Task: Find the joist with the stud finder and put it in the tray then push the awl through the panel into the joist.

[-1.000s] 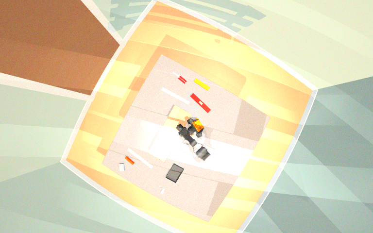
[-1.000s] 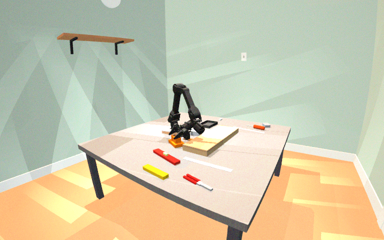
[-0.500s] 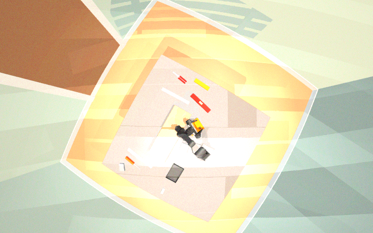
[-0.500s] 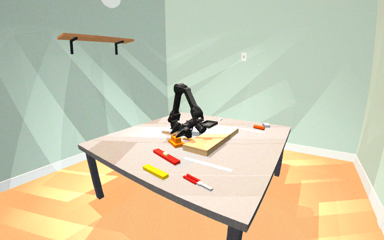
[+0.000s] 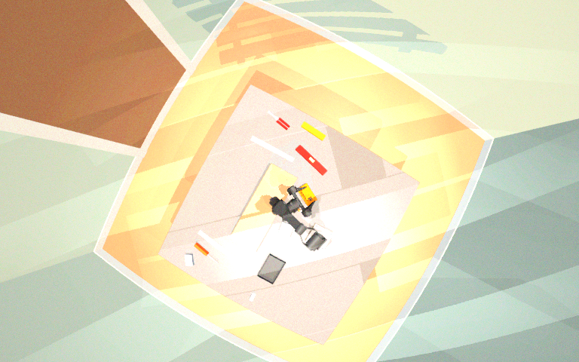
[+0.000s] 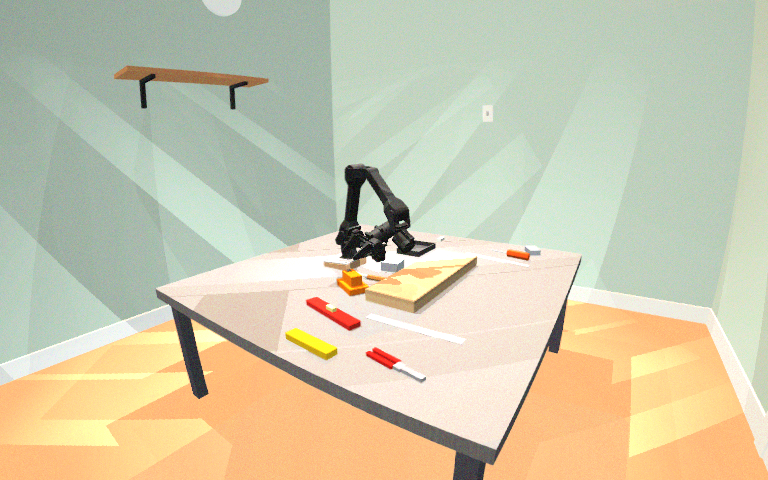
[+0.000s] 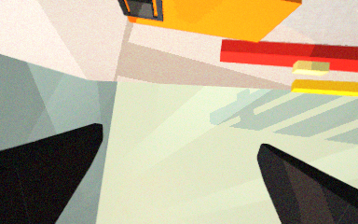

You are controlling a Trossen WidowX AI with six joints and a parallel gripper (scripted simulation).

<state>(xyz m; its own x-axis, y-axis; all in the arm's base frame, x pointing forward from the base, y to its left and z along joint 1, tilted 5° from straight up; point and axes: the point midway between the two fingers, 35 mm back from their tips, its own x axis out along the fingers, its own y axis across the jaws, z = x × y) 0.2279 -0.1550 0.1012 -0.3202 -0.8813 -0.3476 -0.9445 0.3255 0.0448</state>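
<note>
With the gripper (image 5: 301, 204) (image 6: 362, 255) (image 7: 182, 141) wide open and empty, the stud finder (image 5: 307, 194) (image 6: 351, 281) (image 7: 210, 16) should be squarely straddled before being gripped.

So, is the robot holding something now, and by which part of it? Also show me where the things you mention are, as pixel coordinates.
Nothing is held; the jaws stand open, and the orange block-shaped tool (image 5: 306, 194) (image 6: 352, 281) (image 7: 210, 19) is outside them.
</note>
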